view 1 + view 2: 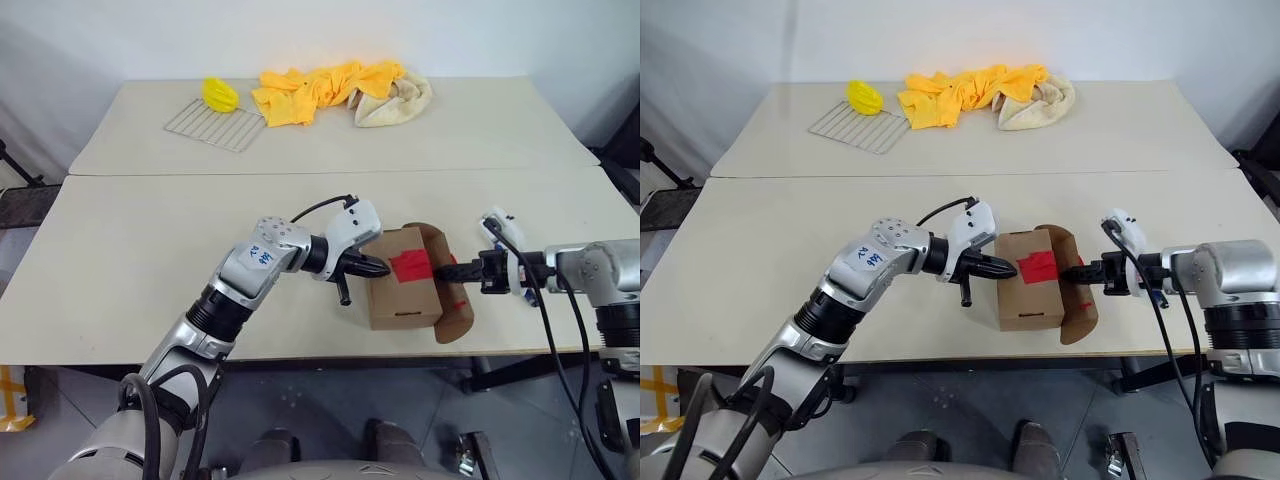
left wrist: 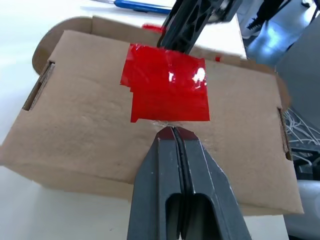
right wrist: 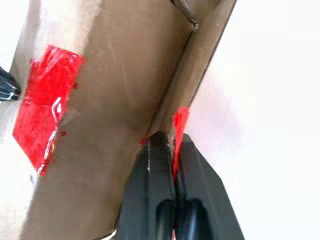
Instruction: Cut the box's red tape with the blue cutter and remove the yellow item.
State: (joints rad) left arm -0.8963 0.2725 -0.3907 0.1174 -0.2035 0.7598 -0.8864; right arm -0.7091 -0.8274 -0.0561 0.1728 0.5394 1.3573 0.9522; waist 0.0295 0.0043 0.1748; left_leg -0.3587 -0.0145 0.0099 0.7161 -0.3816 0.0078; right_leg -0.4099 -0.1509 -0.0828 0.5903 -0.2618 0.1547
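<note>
We see box (image 1: pixel 402 292) near front edge of surface (image 1: pixel 150 260), red tape (image 1: pixel 410 265) on top, 1 flap open at right. Left gripper (image 2: pixel 172 134) pressed together, tip touching tape edge. Right gripper (image 3: pixel 165 145) pinching flap edge. Blue cutter (image 2: pixel 142 6) lies right of box.

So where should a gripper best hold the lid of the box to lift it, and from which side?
Probably the lid's free curved edge, from the robot's right: it already stands off the box there, thin enough to pinch, and the right gripper is closed at it. The left gripper occupies the other side.
</note>
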